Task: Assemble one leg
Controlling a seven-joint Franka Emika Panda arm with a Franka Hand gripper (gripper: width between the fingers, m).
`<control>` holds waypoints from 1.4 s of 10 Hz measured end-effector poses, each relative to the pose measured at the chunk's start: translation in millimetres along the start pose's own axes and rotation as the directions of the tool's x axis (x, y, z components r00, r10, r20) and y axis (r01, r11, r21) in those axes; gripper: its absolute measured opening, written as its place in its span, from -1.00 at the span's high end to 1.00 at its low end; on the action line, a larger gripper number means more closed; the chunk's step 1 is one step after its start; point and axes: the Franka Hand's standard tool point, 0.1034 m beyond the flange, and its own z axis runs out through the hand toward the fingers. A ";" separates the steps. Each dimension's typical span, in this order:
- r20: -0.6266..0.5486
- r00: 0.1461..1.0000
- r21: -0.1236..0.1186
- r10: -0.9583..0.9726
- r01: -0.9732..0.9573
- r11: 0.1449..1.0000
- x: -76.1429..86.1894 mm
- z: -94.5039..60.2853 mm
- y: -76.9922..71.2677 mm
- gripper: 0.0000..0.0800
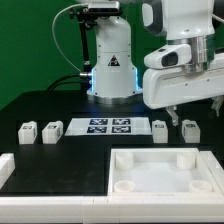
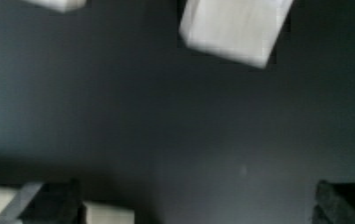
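While the pincer (image 1: 193,110) hangs released far from the leg (image 1: 189,129), a second leg (image 1: 160,128) sits just beside it.

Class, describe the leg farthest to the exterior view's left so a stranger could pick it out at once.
Find the marker board in the middle of the black table; two small white blocks stand on each side. Of the pair on the exterior view's left, the leg is the outer one, farthest from the board.
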 end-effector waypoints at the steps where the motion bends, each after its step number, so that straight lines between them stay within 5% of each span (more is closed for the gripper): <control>1: -0.032 0.983 0.013 0.180 -0.179 0.984 -3.2 3.5 2.6 -0.62; 6: 0.065 0.977 0.007 0.202 -0.203 0.979 -12.7 10.6 1.2 -0.62; 14: 0.065 0.977 0.007 0.202 -0.203 0.979 -12.7 10.6 1.2 -0.62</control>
